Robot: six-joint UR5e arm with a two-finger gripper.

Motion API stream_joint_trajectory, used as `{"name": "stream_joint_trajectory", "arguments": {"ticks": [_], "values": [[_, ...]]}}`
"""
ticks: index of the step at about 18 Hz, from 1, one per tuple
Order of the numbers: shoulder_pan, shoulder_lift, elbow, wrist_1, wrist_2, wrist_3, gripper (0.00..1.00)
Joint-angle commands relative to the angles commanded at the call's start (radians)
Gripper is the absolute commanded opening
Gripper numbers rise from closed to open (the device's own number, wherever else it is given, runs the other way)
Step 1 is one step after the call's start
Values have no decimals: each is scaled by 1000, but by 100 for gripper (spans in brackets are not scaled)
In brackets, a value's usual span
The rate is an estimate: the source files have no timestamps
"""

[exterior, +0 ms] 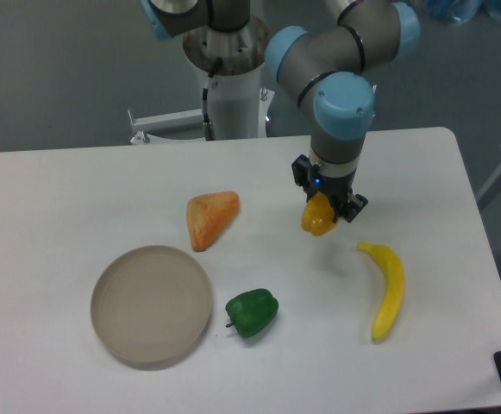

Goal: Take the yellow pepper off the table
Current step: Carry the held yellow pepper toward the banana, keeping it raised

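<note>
**Ana:** Toward the right of the white counter (78, 181), what does the arm have?

**Ben:** Its black tool (325, 210) points straight down and is closed around the yellow pepper (317, 216). The pepper is small, rounded and lumpy, with a glossy yellow-orange skin. Only its lower half shows below the fingers; the top is hidden between them.

**Ana:** Is it resting on the counter or raised?

**Ben:** It is raised. A faint soft shadow lies on the surface just below and to the right of it.

**Ana:** What is nearby?

**Ben:** A long, curved banana (386, 289), smooth and bright yellow, lies below and to the right, apart from the pepper. To the left sits an orange wedge-shaped piece (210, 217) with a slightly rough, matte look. Further forward is a green pepper (252, 312), glossy and blocky, with a short stem poking out at its left. Just beside it is a round, shallow beige plate (151, 304) with a dull finish and a raised rim.

**Ana:** And the counter itself?

**Ben:** Flat, smooth and white, with rounded corners. The arm's joints above it are grey with light blue caps.
</note>
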State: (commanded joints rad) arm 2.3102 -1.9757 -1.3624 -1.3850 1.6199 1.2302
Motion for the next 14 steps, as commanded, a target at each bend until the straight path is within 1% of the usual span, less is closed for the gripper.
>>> {"name": "stream_joint_trajectory", "arguments": {"ticks": [1, 2, 6, 14], "values": [[-2, -8, 14, -14, 2, 5, 16], [-5, -11, 19, -15, 0, 6, 16], [-20, -20, 29, -11, -12, 9, 16], [-20, -26, 39, -9, -38, 28, 16]]}}
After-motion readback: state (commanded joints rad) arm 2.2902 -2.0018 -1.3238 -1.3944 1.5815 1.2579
